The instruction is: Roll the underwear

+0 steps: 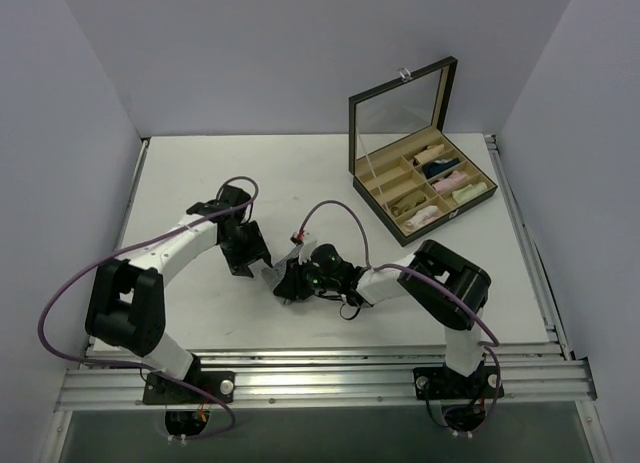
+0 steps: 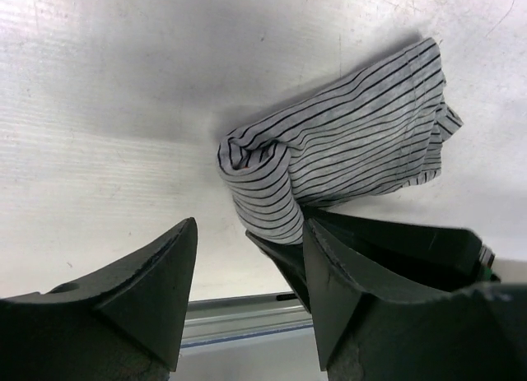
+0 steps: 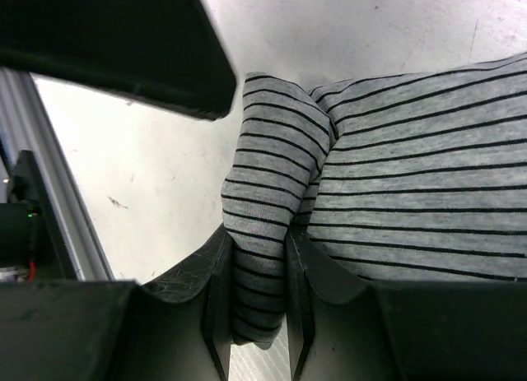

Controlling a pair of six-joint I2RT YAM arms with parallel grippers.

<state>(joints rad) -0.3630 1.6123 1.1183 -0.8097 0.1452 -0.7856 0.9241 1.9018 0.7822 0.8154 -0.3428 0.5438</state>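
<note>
R fingers (image 3: 185, 295) pinching fold of underwear (image 3: 412, 192); L fingers (image 2: 156, 274) spread wide, empty, just beside it.

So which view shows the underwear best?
Left wrist: most of the underwear lies in view, stripes clear. Right wrist shows only a close-up fold pinched in the right claw; top view shows barely a scrap.

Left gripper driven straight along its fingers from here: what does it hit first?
Most likely the underwear: its bunched end, pinched by the right gripper, sits just ahead of the open left gripper. Depth is unclear; it might touch the table beside the fold instead.
</note>
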